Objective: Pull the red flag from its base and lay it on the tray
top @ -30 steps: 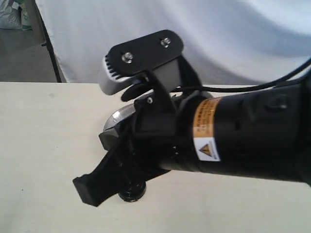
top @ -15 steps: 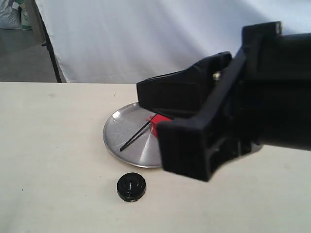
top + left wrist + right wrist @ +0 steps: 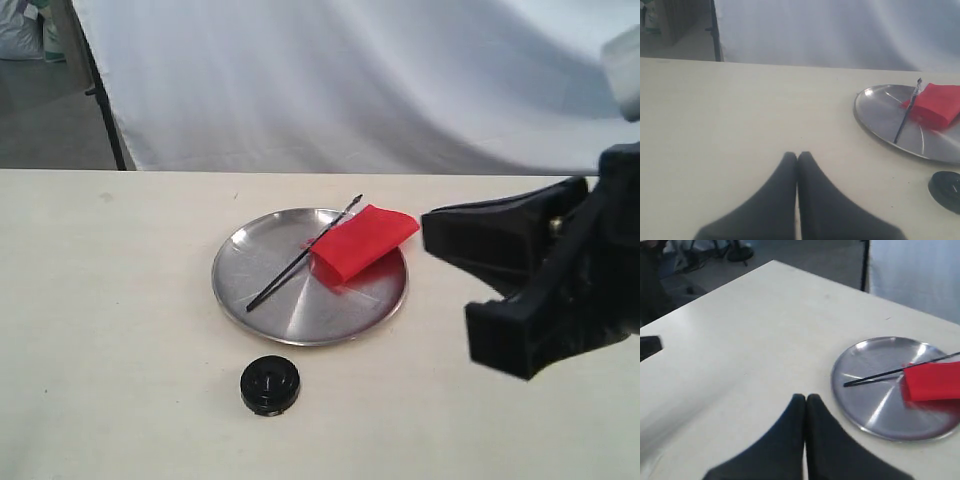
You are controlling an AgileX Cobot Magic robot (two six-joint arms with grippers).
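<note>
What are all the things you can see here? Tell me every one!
red flag: one, bright red cloth on a thin black stick, lying flat on the tray.
tray: one, silvery, round, on the middle of the table.
base: one, black, round, on the table beside the tray, not touching it, nothing stuck in it.
table: one, cream, under everything.
backdrop cloth: one, white, hanging behind the table.
pole: one, black, slanting beside the backdrop cloth.
left claw: one, black, shut, holding nothing, over bare table.
right claw: one, black, shut, holding nothing, beside the tray.
</note>
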